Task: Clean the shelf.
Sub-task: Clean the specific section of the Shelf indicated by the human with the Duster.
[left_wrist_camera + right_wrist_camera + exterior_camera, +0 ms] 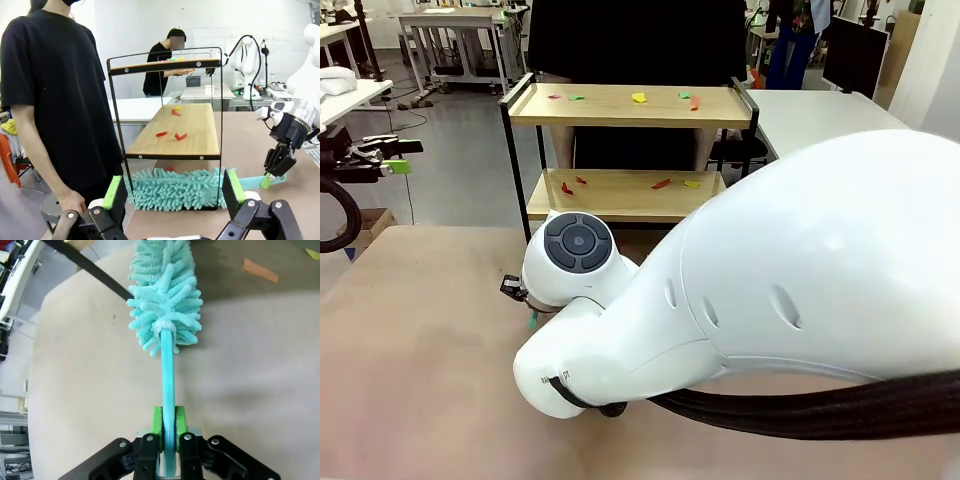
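Right gripper (169, 422) clamping the teal duster (165, 305) by its handle — sweeping under way in the shelf's bottom level.
My left gripper (173, 189) is hanging wide and empty, facing the shelf (610, 107) at the tan desk's (420, 340) far edge, coloured scraps (639, 97) lying on both boards. Duster head is moving over the desk at the shelf's foot — later, I judge, it needs lifting to board height. A person (50, 90) is standing beside the shelf, other tables (450, 25) behind.
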`<state>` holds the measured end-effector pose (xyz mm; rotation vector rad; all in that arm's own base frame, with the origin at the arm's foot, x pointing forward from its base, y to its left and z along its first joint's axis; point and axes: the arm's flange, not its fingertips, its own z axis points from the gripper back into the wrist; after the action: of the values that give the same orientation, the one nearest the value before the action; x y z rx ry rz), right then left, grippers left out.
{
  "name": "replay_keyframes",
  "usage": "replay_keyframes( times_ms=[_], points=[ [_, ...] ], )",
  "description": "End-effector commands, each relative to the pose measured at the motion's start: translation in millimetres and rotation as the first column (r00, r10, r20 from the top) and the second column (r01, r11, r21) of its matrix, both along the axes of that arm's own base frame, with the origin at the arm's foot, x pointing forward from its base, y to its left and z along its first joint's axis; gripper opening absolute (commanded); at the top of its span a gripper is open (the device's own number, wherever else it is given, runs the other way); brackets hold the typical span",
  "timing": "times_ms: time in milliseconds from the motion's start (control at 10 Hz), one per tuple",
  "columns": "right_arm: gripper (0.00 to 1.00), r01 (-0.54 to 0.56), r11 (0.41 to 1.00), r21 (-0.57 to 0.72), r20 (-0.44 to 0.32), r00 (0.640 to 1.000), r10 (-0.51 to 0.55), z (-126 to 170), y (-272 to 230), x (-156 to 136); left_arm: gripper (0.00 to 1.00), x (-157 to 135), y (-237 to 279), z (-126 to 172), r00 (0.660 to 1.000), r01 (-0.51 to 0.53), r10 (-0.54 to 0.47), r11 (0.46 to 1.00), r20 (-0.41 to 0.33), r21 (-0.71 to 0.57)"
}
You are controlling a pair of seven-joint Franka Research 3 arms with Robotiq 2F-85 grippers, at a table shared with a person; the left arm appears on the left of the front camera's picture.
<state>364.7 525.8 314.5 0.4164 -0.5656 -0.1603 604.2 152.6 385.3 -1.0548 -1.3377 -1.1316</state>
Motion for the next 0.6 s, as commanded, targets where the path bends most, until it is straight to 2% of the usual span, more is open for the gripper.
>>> replay_keyframes(
  times_ms=[0, 100, 400, 500],
  points=[
    [0.13, -0.024, 0.998, 0.051, -0.015, 1.000, 0.024, 14.9, -0.8, -0.6, 1.00, -0.4, 0.2, 2.1, 1.000, 0.000, 0.000, 1.000, 0.017, 0.007],
    [0.13, 0.000, 1.000, 0.000, 0.000, 1.000, 0.000, 0.0, 0.0, 0.0, 1.00, -0.4, 0.2, 2.1, 1.000, 0.000, 0.000, 1.000, 0.017, 0.007],
    [0.13, 0.000, 1.000, 0.001, -0.002, 1.000, 0.000, 0.7, -0.1, 0.6, 1.00, -0.4, 0.2, 2.1, 1.000, 0.000, 0.000, 1.000, 0.017, 0.007],
    [0.13, 0.030, 0.999, -0.023, -0.015, 0.999, -0.031, 10.3, -13.3, 7.1, 1.00, -0.4, 0.2, 2.1, 1.000, 0.000, 0.000, 1.000, 0.017, 0.007]
  ],
)
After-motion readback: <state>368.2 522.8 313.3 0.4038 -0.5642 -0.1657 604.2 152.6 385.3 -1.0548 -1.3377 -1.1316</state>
